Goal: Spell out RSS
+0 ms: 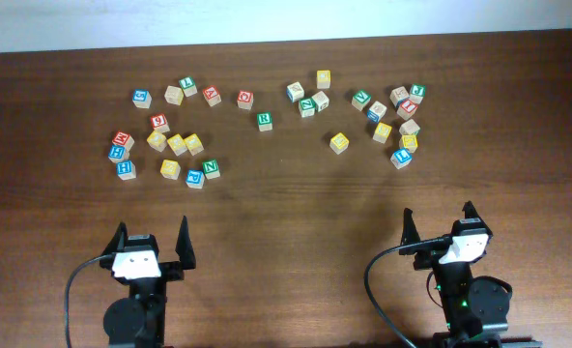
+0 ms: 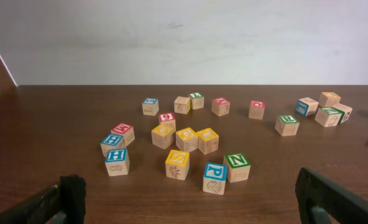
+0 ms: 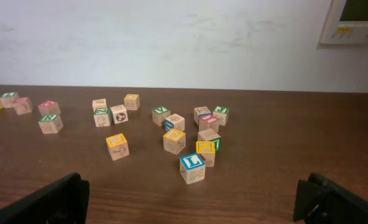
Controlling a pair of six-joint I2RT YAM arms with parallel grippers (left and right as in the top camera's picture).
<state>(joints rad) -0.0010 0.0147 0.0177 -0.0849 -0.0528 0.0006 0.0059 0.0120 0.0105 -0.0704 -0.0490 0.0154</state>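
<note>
— Which cube goes first?

— The R cube (image 1: 265, 120), green border, near the middle of the counter (image 1: 286, 217). It stands apart from its neighbours, so I'd judge the fingers can close round it without nudging anything.

— And the 2 S's?

— The yellow cubes (image 1: 177, 145) are the candidates. 4 sit bunched on the left and others are scattered to the right. The letters are too small for me to read, so I can't tell which ones are S.

— Are the arms holding anything?

— No. The left gripper (image 1: 153, 225) and the right gripper (image 1: 439, 211) hang at the near edge, well apart from the cubes. Both have their fingers spread wide and empty, probably parked that way so either can reach in.

— So nothing is spelled yet?

— Nothing. The bare strip of counter between the arms and the cubes looks like the natural place for the row.
</note>
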